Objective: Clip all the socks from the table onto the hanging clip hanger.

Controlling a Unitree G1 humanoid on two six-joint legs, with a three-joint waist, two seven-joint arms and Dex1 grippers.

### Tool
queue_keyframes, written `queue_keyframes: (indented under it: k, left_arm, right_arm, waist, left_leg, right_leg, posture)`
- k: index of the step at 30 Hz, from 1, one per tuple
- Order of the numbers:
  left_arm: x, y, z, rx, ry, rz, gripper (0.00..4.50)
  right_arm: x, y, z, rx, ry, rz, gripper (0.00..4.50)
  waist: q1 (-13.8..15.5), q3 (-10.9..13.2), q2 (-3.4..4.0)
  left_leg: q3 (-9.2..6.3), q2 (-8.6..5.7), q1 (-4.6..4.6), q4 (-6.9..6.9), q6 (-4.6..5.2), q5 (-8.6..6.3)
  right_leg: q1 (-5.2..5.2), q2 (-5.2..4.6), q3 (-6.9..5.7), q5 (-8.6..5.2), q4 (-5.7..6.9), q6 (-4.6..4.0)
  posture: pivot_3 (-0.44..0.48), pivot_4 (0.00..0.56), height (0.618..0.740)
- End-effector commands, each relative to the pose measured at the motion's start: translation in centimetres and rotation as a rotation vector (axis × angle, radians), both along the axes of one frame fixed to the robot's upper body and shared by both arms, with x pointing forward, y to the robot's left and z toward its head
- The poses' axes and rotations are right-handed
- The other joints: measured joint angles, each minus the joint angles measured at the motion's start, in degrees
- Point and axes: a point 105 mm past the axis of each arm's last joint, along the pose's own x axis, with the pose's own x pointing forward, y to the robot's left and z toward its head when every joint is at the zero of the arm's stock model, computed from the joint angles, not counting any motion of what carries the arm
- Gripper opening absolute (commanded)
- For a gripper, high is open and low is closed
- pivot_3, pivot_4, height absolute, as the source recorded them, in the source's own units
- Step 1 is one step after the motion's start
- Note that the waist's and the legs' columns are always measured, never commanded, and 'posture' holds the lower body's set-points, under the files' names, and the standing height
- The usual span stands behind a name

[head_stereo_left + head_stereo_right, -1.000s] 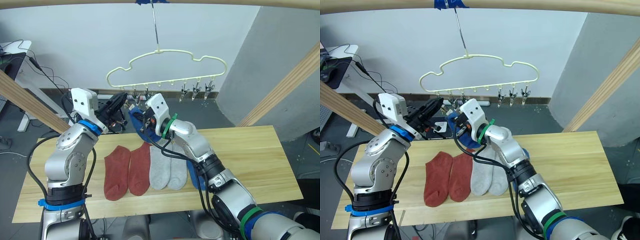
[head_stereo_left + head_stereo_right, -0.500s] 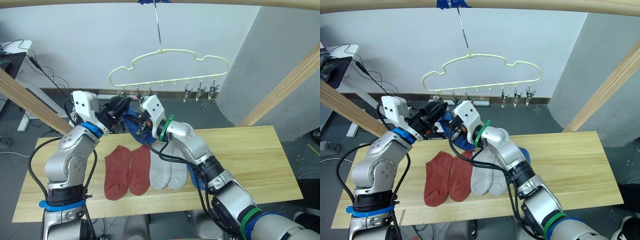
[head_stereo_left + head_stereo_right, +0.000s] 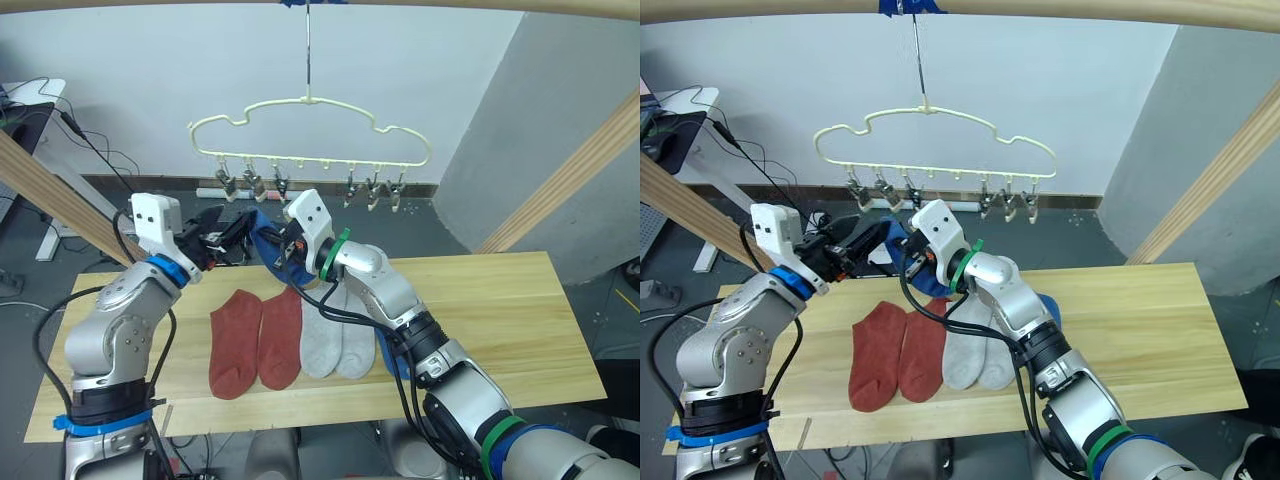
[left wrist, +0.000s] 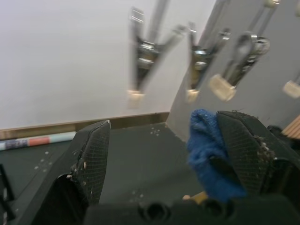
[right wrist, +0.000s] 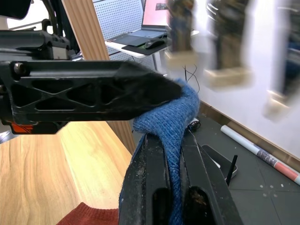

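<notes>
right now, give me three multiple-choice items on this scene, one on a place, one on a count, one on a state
1. Where is the raised blue sock?
A. flat on the table
B. held up below the clip hanger
C. clipped on the hanger

2. How many rust-red socks lie on the table?
A. one
B. two
C. four

3. What state is the left end effector in?
A. open
B. shut on a grey sock
C. shut on a clip

Answers:
1 B: the right end effector grips it under the clip hanger.
2 B: a pair lies side by side.
3 A: its fingers stand apart, one touching the sock.
</notes>
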Motion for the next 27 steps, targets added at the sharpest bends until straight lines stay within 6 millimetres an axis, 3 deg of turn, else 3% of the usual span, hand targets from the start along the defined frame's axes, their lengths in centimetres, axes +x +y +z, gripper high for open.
queue_keyframes:
  k: [1,7,15,19,20,23,27]
  left_arm:
    - [-0.7,-0.2,1.4,0.038,-0.066,-0.025,3.99]
    - [-1.3,-0.3,1.7,0.096,-0.101,-0.033,3.99]
    - [-1.7,0.1,1.5,0.127,-0.101,-0.04,3.99]
    - [-2.5,-1.3,0.7,0.232,-0.118,-0.111,3.99]
    - [-2.6,-1.5,0.6,0.236,-0.121,-0.116,3.99]
    - [-2.8,-2.0,0.4,0.275,-0.143,-0.139,3.99]
    - [-2.8,-2.3,0.4,0.272,-0.153,-0.148,3.99]
  right_arm:
    - [-1.4,1.0,1.5,-0.006,-0.091,0.054,0.0]
    - [-1.4,-3.1,1.4,-0.103,-0.129,0.018,0.0]
    - [-2.5,-11.7,1.6,-0.248,-0.091,-0.12,0.0]
    - [-3.0,-18.2,-0.1,-0.376,0.004,-0.286,0.0]
    - [-3.2,-19.0,-0.3,-0.388,0.021,-0.308,0.0]
    - [-3.9,-23.6,-2.5,-0.483,0.121,-0.434,0.0]
    - [-4.4,-27.7,-5.5,-0.57,0.228,-0.569,0.0]
  waist:
    - [0.01,0.0,0.0]
    - [0.59,-0.01,-0.01]
    - [1.37,0.0,-0.01]
    - [1.58,0.01,-0.01]
    - [1.66,0.01,-0.01]
    - [1.7,0.03,-0.02]
    - [1.56,0.03,-0.03]
  left_leg:
    - [0.0,0.0,0.0,0.0,0.0,0.0]
    - [-0.01,-0.02,-0.03,0.01,-0.01,0.0]
    - [-0.02,-0.02,-0.02,0.01,0.01,0.0]
    - [0.01,-0.04,-0.04,0.0,0.01,-0.01]
    - [0.02,-0.04,-0.04,0.0,0.02,-0.01]
    - [0.01,-0.03,-0.03,0.0,0.02,-0.01]
    - [0.03,-0.03,0.0,0.04,0.02,-0.01]
  right_leg:
    - [0.0,0.0,0.0,0.0,0.0,0.0]
    - [0.01,-0.03,-0.01,0.0,-0.03,0.0]
    - [0.01,-0.01,-0.02,0.0,-0.02,0.0]
    - [0.03,-0.02,0.01,0.0,-0.08,0.01]
    - [0.03,-0.02,0.01,-0.01,-0.1,0.01]
    - [0.04,0.0,0.01,-0.01,-0.08,0.01]
    - [0.11,0.02,0.03,-0.01,-0.08,0.02]
  posture:
    - [-0.121,0.261,0.733]
    - [-0.125,0.265,0.733]
    - [-0.142,0.278,0.733]
    - [-0.151,0.29,0.733]
    - [-0.151,0.29,0.733]
    - [-0.161,0.297,0.733]
    - [-0.162,0.292,0.733]
